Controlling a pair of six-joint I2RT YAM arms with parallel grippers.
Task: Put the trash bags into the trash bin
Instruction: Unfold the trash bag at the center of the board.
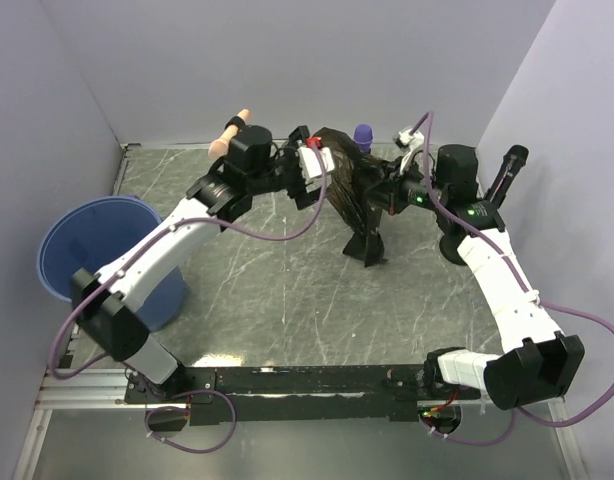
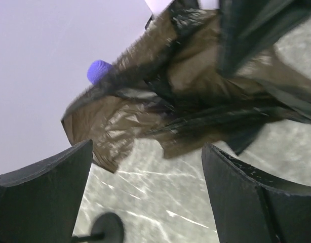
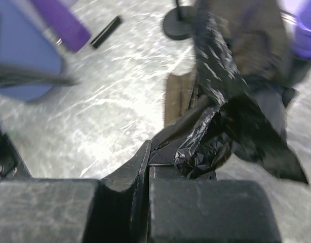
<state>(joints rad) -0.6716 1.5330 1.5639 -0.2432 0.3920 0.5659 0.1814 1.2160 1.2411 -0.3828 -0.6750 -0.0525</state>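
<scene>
A crumpled dark brown-black trash bag (image 1: 349,190) hangs above the table's far middle, its tail reaching down to the surface. My right gripper (image 1: 389,190) is shut on the bag's right side; the right wrist view shows the black film (image 3: 221,136) pinched between the closed jaws (image 3: 150,162). My left gripper (image 1: 322,165) is open just left of the bag; in the left wrist view the bag (image 2: 196,96) hangs beyond the spread fingers (image 2: 246,197), not touching them. The blue trash bin (image 1: 102,255) stands at the table's left edge, far from both grippers.
A purple-capped object (image 1: 364,134) stands behind the bag, also seen in the left wrist view (image 2: 98,71). A tan peg-like object (image 1: 230,133) lies at the far left back. A small black disc on a stem (image 2: 106,228) stands on the table. Grey walls enclose the table.
</scene>
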